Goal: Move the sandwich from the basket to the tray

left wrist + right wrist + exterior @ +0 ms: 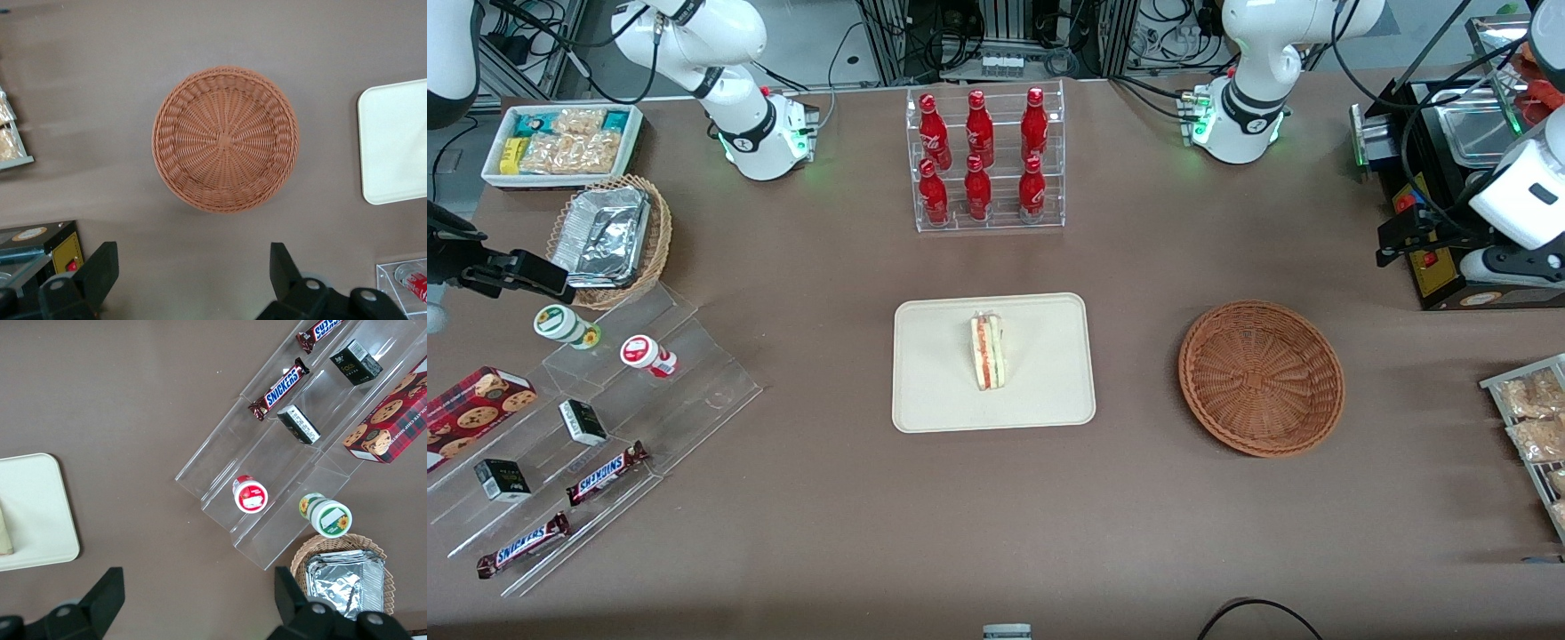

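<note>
I see the sandwich (pixel 988 352) in pale bread with red and green stripes along its edge, on the plain cream-beige tray (pixel 934 391) at mid-frame. The basket (pixel 225 139) is reddish-brown wicker, woven in rings around radial spokes. My black gripper (pixel 193 267), fingers spread, hangs over the brown table (pixel 996 516) near the basket.

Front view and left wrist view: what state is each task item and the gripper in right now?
sandwich: on the tray, standing on edge, filling showing.
tray: flat on the table, holding the sandwich.
basket: empty, upright.
left gripper: open, holding nothing, raised near the basket.
</note>
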### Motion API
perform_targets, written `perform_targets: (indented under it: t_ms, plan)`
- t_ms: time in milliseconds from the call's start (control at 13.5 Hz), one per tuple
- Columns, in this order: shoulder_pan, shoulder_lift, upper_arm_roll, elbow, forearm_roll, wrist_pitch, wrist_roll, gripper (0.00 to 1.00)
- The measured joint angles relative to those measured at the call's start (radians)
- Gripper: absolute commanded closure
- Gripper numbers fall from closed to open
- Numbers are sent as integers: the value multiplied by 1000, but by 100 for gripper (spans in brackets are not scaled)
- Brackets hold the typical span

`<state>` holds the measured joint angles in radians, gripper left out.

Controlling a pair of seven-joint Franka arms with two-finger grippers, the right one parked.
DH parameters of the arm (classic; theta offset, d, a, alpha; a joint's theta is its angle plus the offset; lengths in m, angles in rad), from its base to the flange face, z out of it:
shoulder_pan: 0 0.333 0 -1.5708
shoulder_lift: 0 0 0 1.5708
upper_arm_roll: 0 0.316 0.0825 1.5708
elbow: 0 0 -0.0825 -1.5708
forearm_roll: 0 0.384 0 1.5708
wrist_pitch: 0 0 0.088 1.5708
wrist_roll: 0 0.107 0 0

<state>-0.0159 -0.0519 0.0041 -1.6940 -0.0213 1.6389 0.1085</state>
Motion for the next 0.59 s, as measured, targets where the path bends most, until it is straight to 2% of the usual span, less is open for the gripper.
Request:
perform_targets:
  t_ms: [595]
  plan:
    - [-1,51,-14,97,0,1,-91,0]
